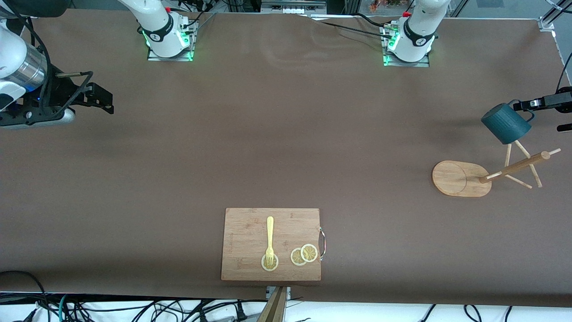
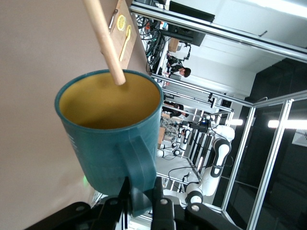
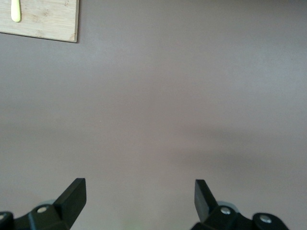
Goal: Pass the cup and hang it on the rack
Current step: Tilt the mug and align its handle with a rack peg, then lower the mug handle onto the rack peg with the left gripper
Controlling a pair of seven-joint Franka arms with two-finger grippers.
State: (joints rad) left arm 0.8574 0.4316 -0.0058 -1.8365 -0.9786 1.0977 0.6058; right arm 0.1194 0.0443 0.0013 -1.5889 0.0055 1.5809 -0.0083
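Note:
The dark teal ribbed cup [image 1: 506,123] hangs tilted in the air over the rack, at the left arm's end of the table. My left gripper [image 1: 530,111] is shut on its loop handle [image 2: 142,168]. In the left wrist view the gripper [image 2: 139,186] holds the cup [image 2: 112,129] with its yellowish inside showing, and the tip of a rack peg [image 2: 104,38] reaches into its mouth. The wooden rack [image 1: 460,178] has an oval base, a pole and thin pegs. My right gripper [image 1: 102,95] is open and empty over the right arm's end of the table, also in its wrist view [image 3: 140,192].
A rectangular wooden cutting board [image 1: 250,232] with a metal handle lies near the front camera's edge. A yellow fork [image 1: 270,239] and lemon slices [image 1: 304,255] lie on it. Its corner shows in the right wrist view [image 3: 48,21].

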